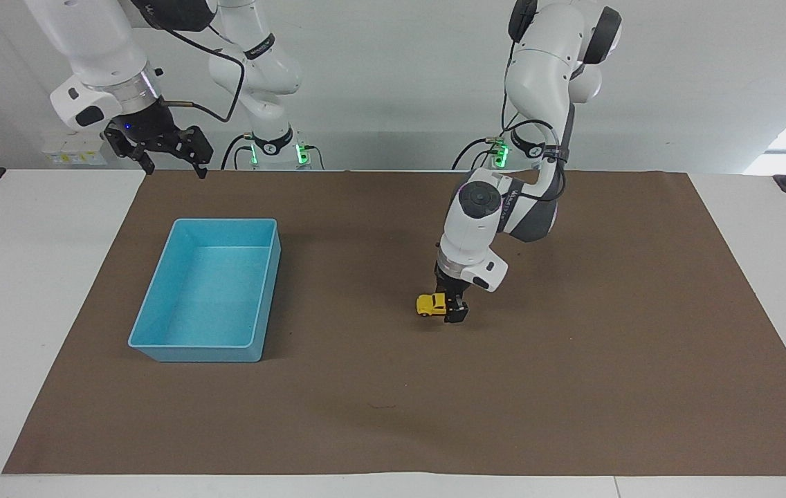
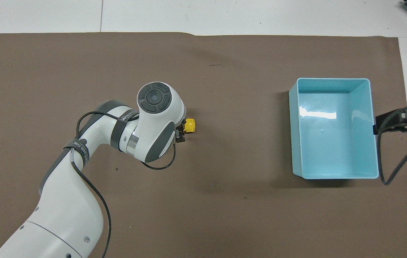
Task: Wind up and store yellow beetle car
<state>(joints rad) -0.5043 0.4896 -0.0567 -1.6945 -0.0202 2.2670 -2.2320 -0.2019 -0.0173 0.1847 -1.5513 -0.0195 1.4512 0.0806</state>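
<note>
The left gripper [image 1: 453, 308] is starting to close on the yellow beetle car [image 1: 429, 304] on the mat [image 1: 573, 387].

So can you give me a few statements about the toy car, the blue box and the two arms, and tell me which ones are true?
1. The yellow beetle car lies inside the light blue bin. False: it sits on the brown mat.
2. The left gripper is down at the car. True.
3. The bin holds nothing. True.
4. The right gripper is reaching into the bin. False: it waits, raised, open, near the mat's edge.
5. Two cars are on the mat. False: only one.
</note>
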